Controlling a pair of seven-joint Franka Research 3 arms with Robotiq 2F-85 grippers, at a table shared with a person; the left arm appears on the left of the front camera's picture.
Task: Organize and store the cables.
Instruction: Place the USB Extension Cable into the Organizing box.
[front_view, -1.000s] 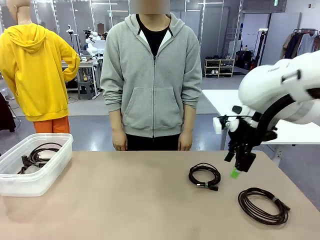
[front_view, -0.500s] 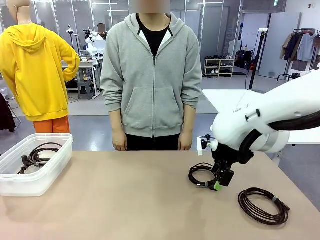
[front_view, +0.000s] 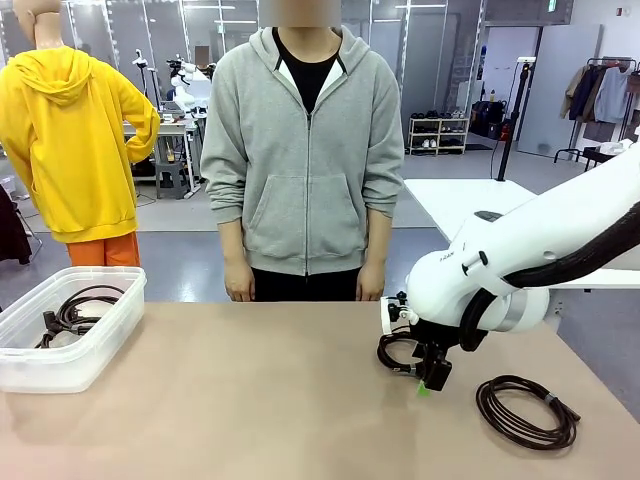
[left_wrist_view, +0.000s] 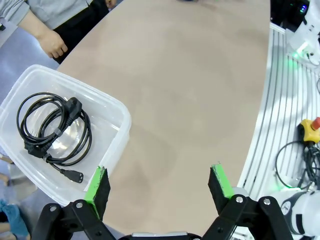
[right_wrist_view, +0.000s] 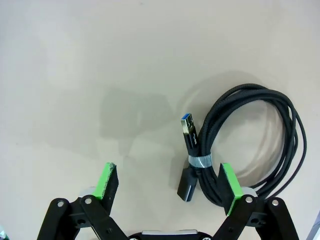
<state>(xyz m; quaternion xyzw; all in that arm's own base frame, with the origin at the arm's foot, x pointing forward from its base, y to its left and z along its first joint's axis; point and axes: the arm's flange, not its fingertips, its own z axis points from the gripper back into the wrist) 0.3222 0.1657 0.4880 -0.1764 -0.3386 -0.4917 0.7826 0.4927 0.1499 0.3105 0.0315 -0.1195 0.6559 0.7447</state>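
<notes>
A small black coiled cable (front_view: 400, 350) lies on the tan table right of centre. My right gripper (front_view: 428, 382) hangs open just above its near edge. In the right wrist view the open right gripper (right_wrist_view: 168, 185) has the cable (right_wrist_view: 250, 140) mostly to one side, and the tied section with its blue-tipped USB plug (right_wrist_view: 188, 125) sits just inside one green pad (right_wrist_view: 228, 186). A larger dark coiled cable (front_view: 527, 410) rests at the table's near right. My left gripper (left_wrist_view: 159, 182) is open and empty, high up and short of a clear bin (left_wrist_view: 122, 120) holding another coiled cable (left_wrist_view: 52, 132).
The clear plastic bin (front_view: 100, 345) stands at the table's left edge with a black cable (front_view: 75, 312) inside. A person in a grey hoodie (front_view: 305, 150) stands at the far side, hands down at the table's edge. The person's hand (left_wrist_view: 52, 45) is beyond the bin.
My right arm has swung left and down from above the right side of the table to the small coil. Its jaws stayed open. The cables have not moved.
</notes>
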